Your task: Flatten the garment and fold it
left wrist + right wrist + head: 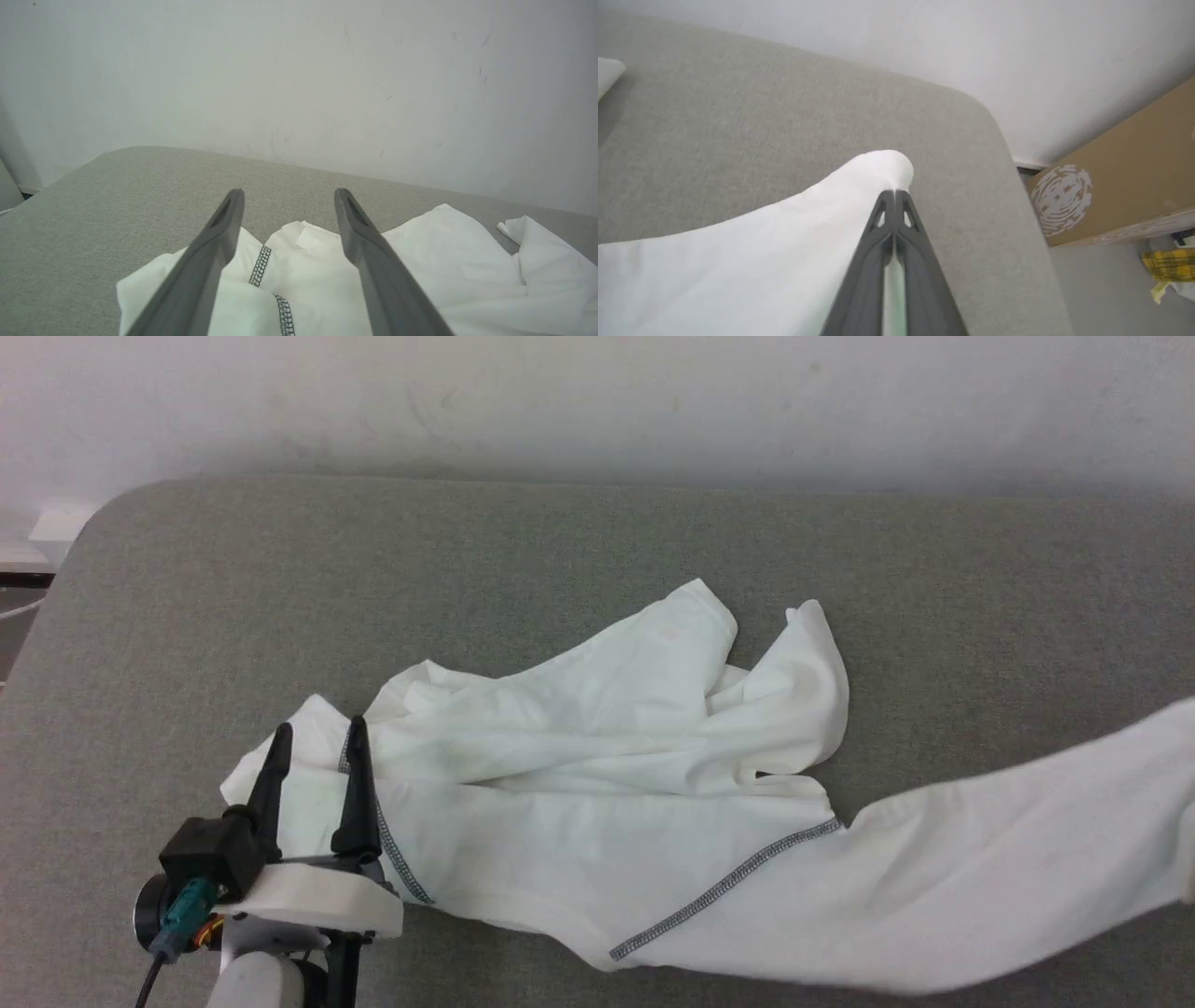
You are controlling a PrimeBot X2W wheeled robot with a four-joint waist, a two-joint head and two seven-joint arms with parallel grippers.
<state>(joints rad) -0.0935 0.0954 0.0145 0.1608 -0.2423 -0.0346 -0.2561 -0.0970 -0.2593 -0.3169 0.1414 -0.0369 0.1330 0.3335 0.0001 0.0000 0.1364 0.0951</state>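
Past the head view's right edge, right fingers (864,280) pinch the cut-off garment (607,775); left fingers (373,270) splayed.

The setting is a plain indoor test room or lab.

Evidence:
- A desk (597,551), covered in grey felt-like fabric and with rounded corners, stands against a bare white wall (597,401) marked with scuffs.
- To the right of the desk, a brown cardboard box (1120,186) with a pale round printed mark sits by the wall, above a grey floor (1101,289).
- A yellow checked item (1169,261) lies near the box.
- A robot's left gripper (320,724) is positioned over the left end of a white garment (597,784) on the desk.
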